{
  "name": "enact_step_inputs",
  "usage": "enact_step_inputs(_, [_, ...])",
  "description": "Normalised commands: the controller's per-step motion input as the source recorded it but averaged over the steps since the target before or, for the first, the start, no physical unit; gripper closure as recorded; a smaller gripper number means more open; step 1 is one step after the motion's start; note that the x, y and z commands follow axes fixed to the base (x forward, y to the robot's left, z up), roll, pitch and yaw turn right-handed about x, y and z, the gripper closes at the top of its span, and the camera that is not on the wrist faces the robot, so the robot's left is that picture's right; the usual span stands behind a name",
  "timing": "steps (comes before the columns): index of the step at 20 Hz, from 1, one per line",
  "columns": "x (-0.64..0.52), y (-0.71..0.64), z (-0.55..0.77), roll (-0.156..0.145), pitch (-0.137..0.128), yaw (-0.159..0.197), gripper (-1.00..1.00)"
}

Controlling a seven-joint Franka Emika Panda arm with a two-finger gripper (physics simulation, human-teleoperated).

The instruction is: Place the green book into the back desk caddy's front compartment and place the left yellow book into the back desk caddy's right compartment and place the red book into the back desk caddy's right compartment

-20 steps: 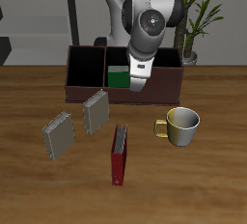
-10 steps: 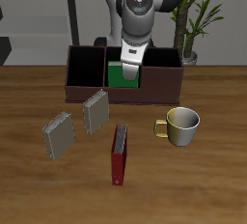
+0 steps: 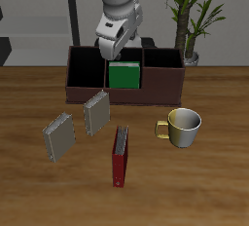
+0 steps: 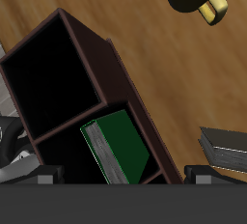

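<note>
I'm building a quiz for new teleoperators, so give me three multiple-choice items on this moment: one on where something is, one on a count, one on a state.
1. Where is the bright green hardcover book?
A. flat on the table
B. in the middle section of the long dark maroon-brown desk caddy
C. inside the mug

2. How many grey-tan books stand on the wooden table?
A. two
B. four
C. none

3. What state is the slim dark red hardcover book in?
A. held in the jaws
B. inside the caddy
C. lying on the table, apart from the gripper

Answers: 1 B, the green cover shows between the two dividers. 2 A, two stand near each other in front of the caddy. 3 C, it lies near the table's front edge beside the yellowish mug.
</note>
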Motion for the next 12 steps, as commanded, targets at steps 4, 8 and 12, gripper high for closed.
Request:
enact_step_inputs(4, [0.17, -0.22, 0.15, -0.063, -0.126, -0.335, -1.0])
enact_step_inputs(8, [0.13, -0.16, 0.09, -0.037, -0.081, -0.277, -1.0])
enact_step_inputs(12, [0.03, -0.02, 0.08, -0.004, -0.073, -0.212, -1.0])
